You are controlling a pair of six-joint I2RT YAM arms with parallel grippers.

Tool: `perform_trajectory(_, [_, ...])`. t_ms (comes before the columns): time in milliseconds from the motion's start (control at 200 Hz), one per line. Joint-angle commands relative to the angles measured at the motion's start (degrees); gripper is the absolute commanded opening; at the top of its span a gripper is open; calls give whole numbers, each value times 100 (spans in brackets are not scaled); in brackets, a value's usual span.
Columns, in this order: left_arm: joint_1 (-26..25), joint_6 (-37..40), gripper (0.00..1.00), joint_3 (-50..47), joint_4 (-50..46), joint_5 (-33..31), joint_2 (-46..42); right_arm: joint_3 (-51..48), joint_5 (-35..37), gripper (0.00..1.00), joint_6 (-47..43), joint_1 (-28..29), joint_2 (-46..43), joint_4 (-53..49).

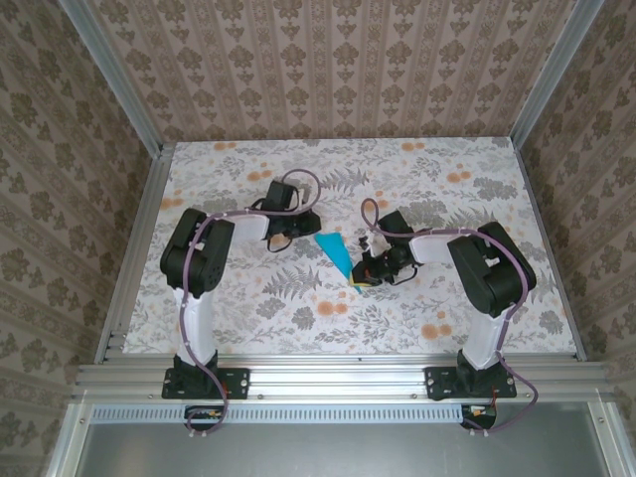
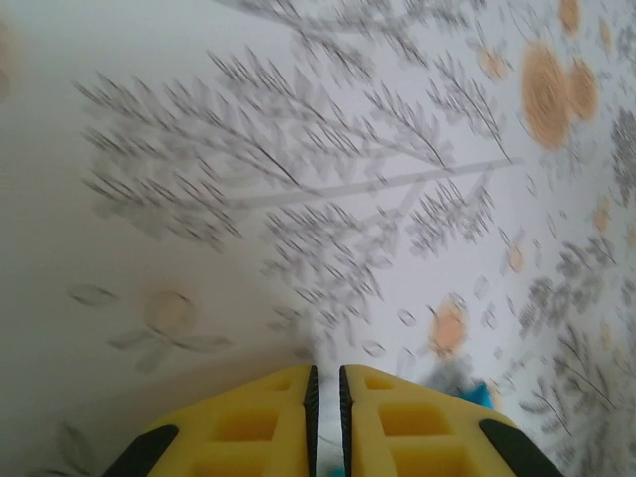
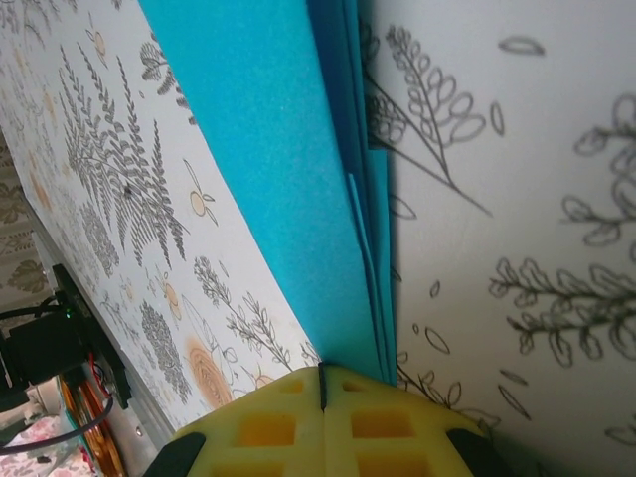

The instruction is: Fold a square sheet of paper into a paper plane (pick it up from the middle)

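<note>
**Thin folded paper, pinched at its narrow end**

In the top view the paper plane lies near the middle of the table as a teal wedge, its wide end toward 10 o'clock and its narrow end toward 5 o'clock. The right gripper sits at that 5 o'clock end. Its wrist camera shows the yellow fingers pressed together on the stacked layers, with the folded sheet running away toward 12 o'clock.

The left gripper is just off the wide end, at about 10 o'clock from the plane. Its fingers are squeezed to a thin slit (whether paper is caught in it I cannot tell).

The paper looks very light, limp and easily creased. A single-end pinch will probably let the free layers sag or fan open. The layered centre crease is likely the stiffest place to hold, gripped across all plies at once. Dragging could slide the layers apart.
</note>
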Motion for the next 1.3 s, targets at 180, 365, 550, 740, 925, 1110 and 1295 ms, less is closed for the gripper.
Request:
perform_trajectory(180, [343, 343, 27, 276, -1019, -717, -565, 178, 653, 21, 224, 44, -669, -588])
perform_trajectory(365, [96, 130, 40, 49, -1730, -1272, -1308, 381, 1349, 44, 316, -53, -1591, -243])
perform_trajectory(550, [-553, -304, 57, -194, -2457, -2067, -1804, -110, 2803, 63, 488, -359, -2419, 193])
perform_trajectory(740, [-1433, -1105, 76, 166, -3543, -3099, -1751, -505, 3130, 76, 727, -865, -2799, 365])
perform_trajectory(925, [-2200, -1901, 77, 1088, -4398, -3426, -1082, -1034, 3232, 100, 996, -1254, -2898, 870])
perform_trajectory(1110, [-2621, -2090, 77, 2276, -5270, -3798, -207, -1298, 3185, 100, 1051, -1540, -2888, 1114])
perform_trajectory(1295, [-2715, -2084, 72, 3093, -5724, -3787, 469, -1394, 2983, 100, 993, -1698, -2870, 1181])
